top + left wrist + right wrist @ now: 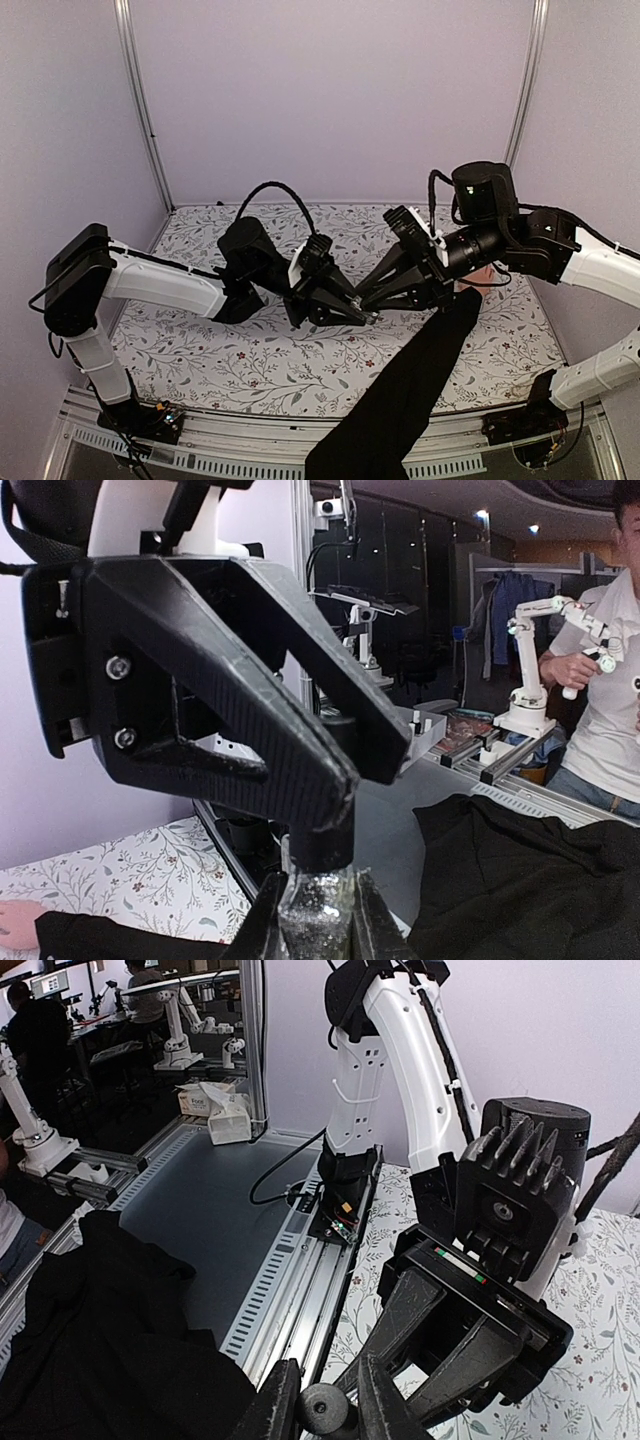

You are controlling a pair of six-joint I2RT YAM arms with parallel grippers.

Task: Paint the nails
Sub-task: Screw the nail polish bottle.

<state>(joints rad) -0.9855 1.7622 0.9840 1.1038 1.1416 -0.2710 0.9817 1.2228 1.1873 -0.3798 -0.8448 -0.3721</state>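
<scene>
Plainly, the step in hand looks like getting the brush out of the polish bottle [318, 905], which is gripped from both sides over the flowered bench [250, 360]. It is held clear of the bench. Left of the bottle, the left pincer [318, 935] is pressed together on its glittery glass body. On top of the bottle sits the black cap [322, 1410]. The right pincer [330, 1400], reaching in from the bottle's right, pinches that cap between its two fingers, as far as its wrist view shows. Further right of the bottle, behind the right arm, lies the bare hand [480, 273], with its black sleeve [420, 380] running toward the near edge. The nails are on that hand, too small to make out.

To do this well, I judge the left pincer should hold the glass steady. The right should turn the cap about the bottle's own axis, then draw it straight out so the brush clears the neck without dripping. A loose hold on the smooth glass could let the bottle spin with the cap.
</scene>
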